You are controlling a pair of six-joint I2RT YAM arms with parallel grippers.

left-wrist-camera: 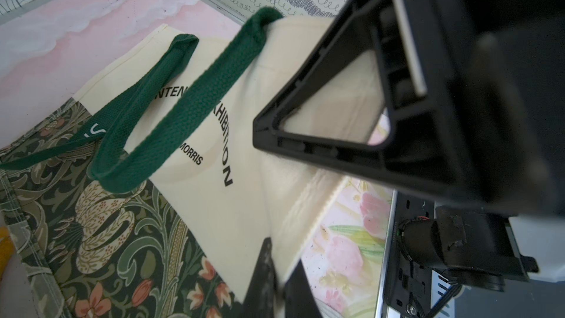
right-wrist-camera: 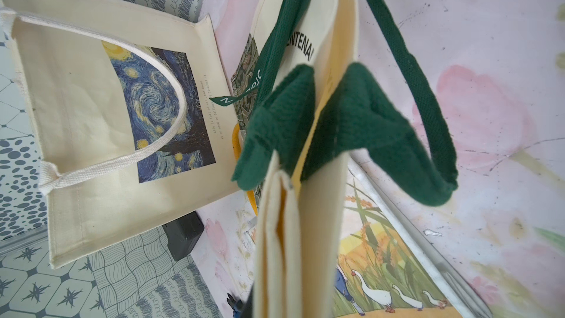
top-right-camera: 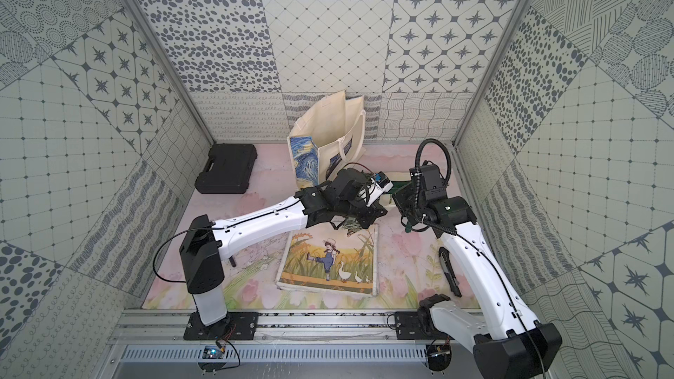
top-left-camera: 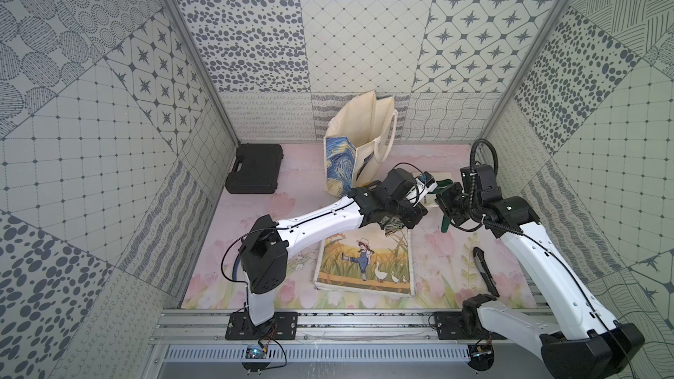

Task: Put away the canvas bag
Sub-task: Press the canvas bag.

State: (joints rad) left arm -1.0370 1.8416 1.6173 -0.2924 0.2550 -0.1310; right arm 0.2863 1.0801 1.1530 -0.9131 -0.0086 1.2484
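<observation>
Bag point(left-wrist-camera: 214, 136): held right of centre above the table point(top-left-camera: 291, 162), behind the flat bag point(top-left-camera: 364, 264) and in front of the tote point(top-left-camera: 359, 140). Its cream top edge is raised and the floral lower part droops. Contact with the table cannot be told.
Handles point(right-wrist-camera: 360, 123): green loops are left hanging loose beside the cream panel; none is seen gripped.
Hold, reason: the cloth is pinched at two places along its edge. This is judged to keep limp fabric spread and steerable, not bunched.
Left gripper point(left-wrist-camera: 279, 282): jaws are closed tight on the cream edge, with cloth seen between the fingers.
Right gripper point(top-left-camera: 443, 203): jaws are drawn together on the folded top edge beside the handle roots. The fingers are mostly hidden by cloth in the wrist view.
Tote: stood upright at the back wall with its mouth open, and judged the likely store.
Flat bag: laid print-up near the front, untouched.
Case point(top-left-camera: 254, 168): closed, at the back left, well apart.
</observation>
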